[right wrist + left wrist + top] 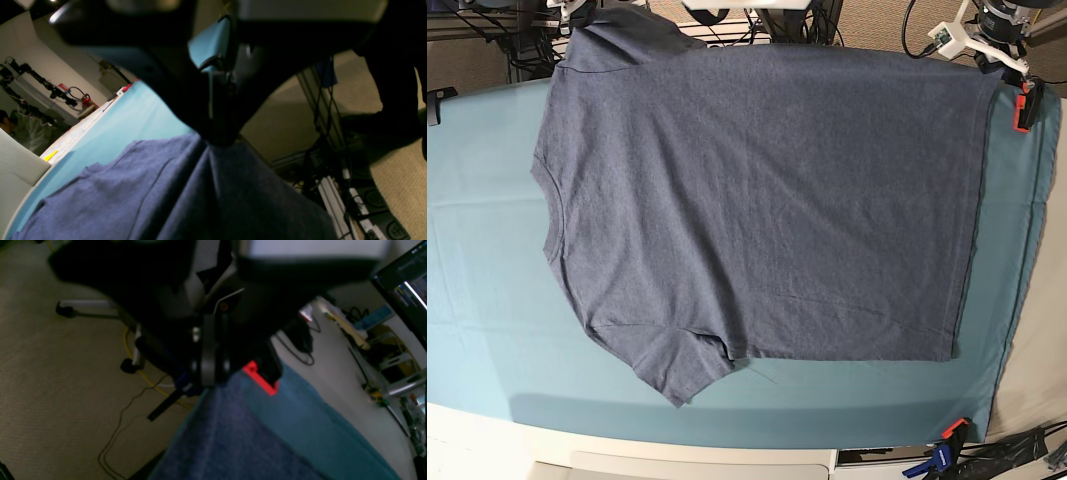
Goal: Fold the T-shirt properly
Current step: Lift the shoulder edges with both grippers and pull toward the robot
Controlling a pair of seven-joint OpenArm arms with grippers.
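Your right gripper point(217, 133) and left gripper point(208, 380) each pinch T-shirt point(757, 200) fabric bunched just below their closed tips.

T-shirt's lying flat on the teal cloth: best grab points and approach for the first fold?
Probably the two corners along the top edge in the base view, where both arms already are. The T-shirt lies flat, plain side up. The right gripper is shut on its bunched edge near the sleeve; the left gripper pinches the hem corner beside the red clamp. Come in from that edge.
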